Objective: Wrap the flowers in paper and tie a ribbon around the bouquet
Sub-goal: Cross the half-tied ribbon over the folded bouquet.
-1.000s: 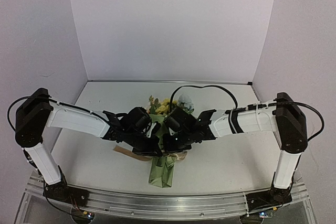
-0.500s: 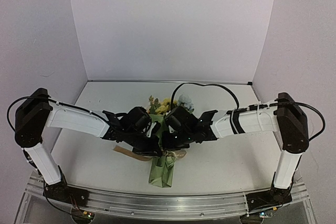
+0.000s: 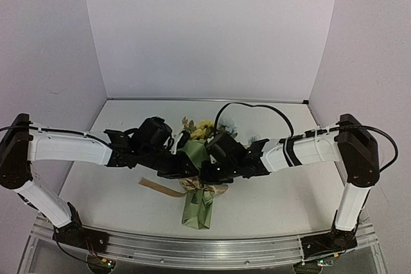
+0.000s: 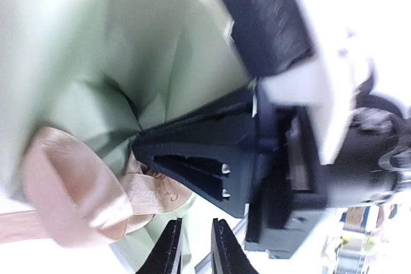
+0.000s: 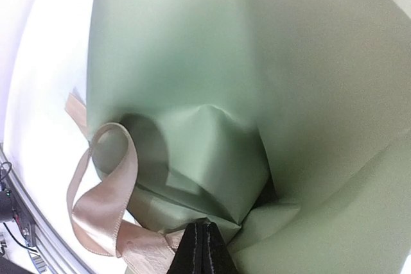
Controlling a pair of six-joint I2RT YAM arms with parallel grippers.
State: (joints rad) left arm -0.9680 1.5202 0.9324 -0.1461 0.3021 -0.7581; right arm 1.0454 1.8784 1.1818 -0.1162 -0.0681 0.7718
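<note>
Clerk: Bouquet [image 3: 196,208], location?

Checker: Middle of the table [image 3: 276,200], between the two arms. It lies flat, with the narrow end toward the arm bases.

Clerk: Flowers [image 3: 203,129]?

Checker: Yellow and pale blooms with some green leaf. They show at the far end, out of the mouth of the cone.

Clerk: Paper [image 5: 244,62]?

Checker: Olive-green, creased, wrapped as a cone and gathered to a tight neck partway down.

Clerk: Ribbon [image 4: 70,203]?

Checker: Tan and glossy. One rounded loop stands out at the neck, touching the paper. One flat tail runs out over the table on the left arm's side. The knot is hidden under the grippers in the overhead view.

Clerk: Left gripper [image 4: 192,251]?

Checker: Fingers a little apart, with nothing between them. It is near the ribbon loop and not touching it in its own wrist view.

Clerk: Right gripper [image 5: 204,245]?

Checker: Fingers pressed together, tips set against the gathered neck of the paper, just beside the ribbon. Cannot tell whether a fold or a strand is nipped between the tips.
</note>
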